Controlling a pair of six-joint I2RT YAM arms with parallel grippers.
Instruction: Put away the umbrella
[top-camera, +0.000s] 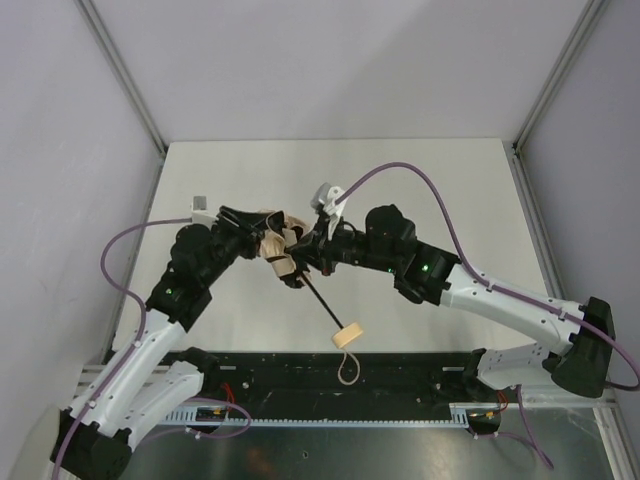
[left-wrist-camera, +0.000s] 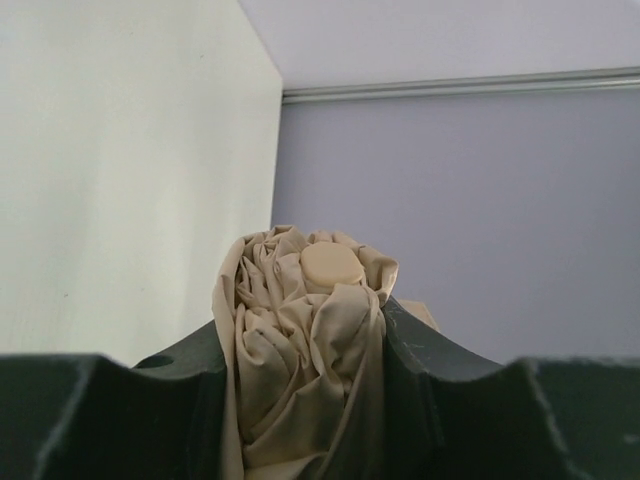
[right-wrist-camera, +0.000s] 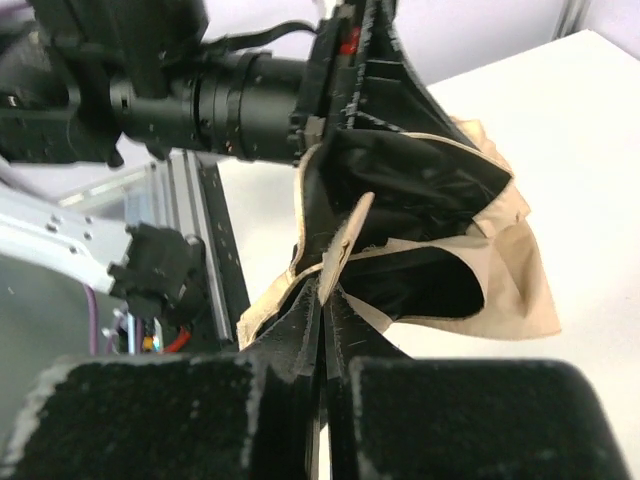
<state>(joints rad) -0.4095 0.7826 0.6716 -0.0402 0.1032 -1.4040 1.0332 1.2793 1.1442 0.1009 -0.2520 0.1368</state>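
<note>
The umbrella (top-camera: 272, 240) has its beige canopy bunched and held above the white table. Its thin black shaft (top-camera: 320, 300) slants down toward me to the pale wooden handle (top-camera: 347, 336), and the tan strap loop (top-camera: 347, 372) lies over the front rail. My left gripper (top-camera: 252, 233) is shut on the canopy. In the left wrist view (left-wrist-camera: 305, 330) the fabric (left-wrist-camera: 300, 340) fills the gap between the jaws, with a round cap (left-wrist-camera: 332, 266) on top. My right gripper (top-camera: 306, 250) is shut on a tan fabric strip (right-wrist-camera: 340, 250) at the canopy's edge, seen in the right wrist view (right-wrist-camera: 325, 300).
A small grey block (top-camera: 200, 204) is mounted on my left arm's wrist. A black base rail (top-camera: 400, 375) with cables runs along the near edge. Grey walls enclose the table (top-camera: 420, 190) on three sides.
</note>
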